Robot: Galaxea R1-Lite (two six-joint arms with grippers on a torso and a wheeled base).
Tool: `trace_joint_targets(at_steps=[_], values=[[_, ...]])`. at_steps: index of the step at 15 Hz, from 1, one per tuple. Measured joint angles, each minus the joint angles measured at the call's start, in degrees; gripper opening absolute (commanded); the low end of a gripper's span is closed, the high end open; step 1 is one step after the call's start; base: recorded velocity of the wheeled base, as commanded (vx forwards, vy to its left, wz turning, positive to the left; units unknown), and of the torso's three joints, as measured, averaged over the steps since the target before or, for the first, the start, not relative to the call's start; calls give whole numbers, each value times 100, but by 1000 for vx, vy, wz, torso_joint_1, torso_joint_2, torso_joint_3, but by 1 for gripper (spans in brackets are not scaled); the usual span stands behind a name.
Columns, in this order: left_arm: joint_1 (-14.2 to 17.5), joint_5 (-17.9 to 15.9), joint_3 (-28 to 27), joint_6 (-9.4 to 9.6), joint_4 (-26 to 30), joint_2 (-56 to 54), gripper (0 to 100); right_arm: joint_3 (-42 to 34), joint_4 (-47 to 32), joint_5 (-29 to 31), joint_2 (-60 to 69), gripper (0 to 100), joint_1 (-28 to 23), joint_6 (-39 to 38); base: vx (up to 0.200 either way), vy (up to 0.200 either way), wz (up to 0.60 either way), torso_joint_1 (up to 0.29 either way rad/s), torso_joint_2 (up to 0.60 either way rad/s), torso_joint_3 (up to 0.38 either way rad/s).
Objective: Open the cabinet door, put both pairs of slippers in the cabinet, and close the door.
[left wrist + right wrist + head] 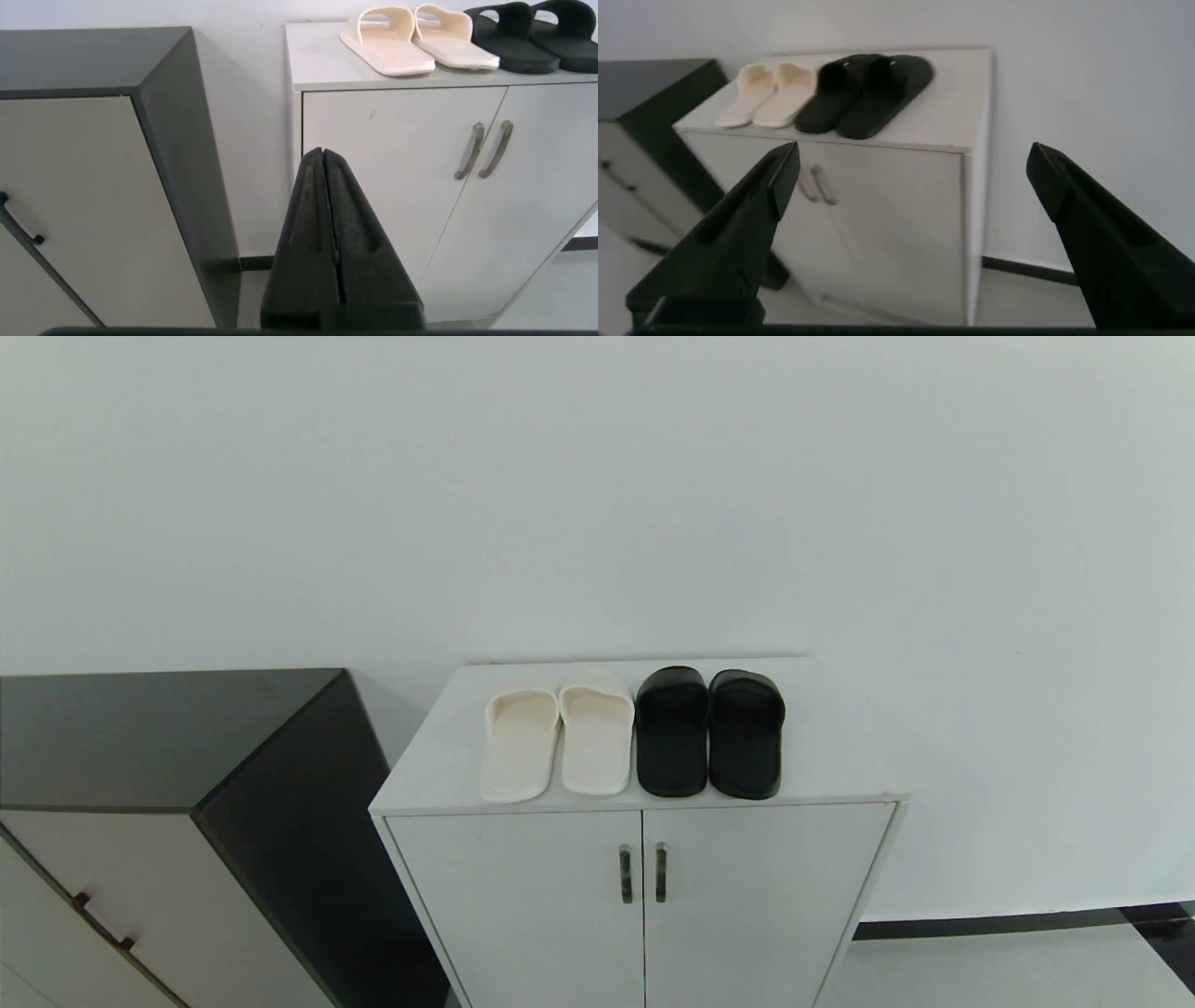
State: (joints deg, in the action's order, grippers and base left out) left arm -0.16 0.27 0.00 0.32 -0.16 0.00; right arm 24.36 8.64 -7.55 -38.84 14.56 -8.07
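A white two-door cabinet (523, 905) stands against the wall with both doors closed and two metal handles (642, 873) at the middle seam. On its top lie a cream pair of slippers (557, 743) and, to their right, a black pair of slippers (709, 733). My left gripper (324, 154) is shut, fingers pressed together, some way in front of the cabinet (411, 177) and about level with its top. My right gripper (915, 163) is open wide with nothing between its fingers, off from the cabinet's right front corner (966, 159).
A dark-topped, similarly tall cabinet (177, 784) with pale doors stands close to the left of the white one. A plain white wall is behind. Pale floor with a black skirting strip (1008, 924) lies to the right.
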Motion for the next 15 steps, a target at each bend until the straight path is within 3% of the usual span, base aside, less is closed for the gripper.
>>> trace_joint_targets(at_steps=[4, 8, 15], values=[[-2, -27, 0, 6, 0, 0, 0, 828, 580, 213, -1799, 100, 1214, -345, 0, 0, 0, 0, 0, 0], [-2, -54, 0, 12, 2, 0, 0, 1853, 895, 1011, -3421, 100, 2072, -635, 0, 0, 0, 0, 0, 0], [0, -183, 0, 66, 9, 0, 0, 3700, 1354, 2742, -6061, 100, 2488, -767, 0, 0, 0, 0, 0, 0]])
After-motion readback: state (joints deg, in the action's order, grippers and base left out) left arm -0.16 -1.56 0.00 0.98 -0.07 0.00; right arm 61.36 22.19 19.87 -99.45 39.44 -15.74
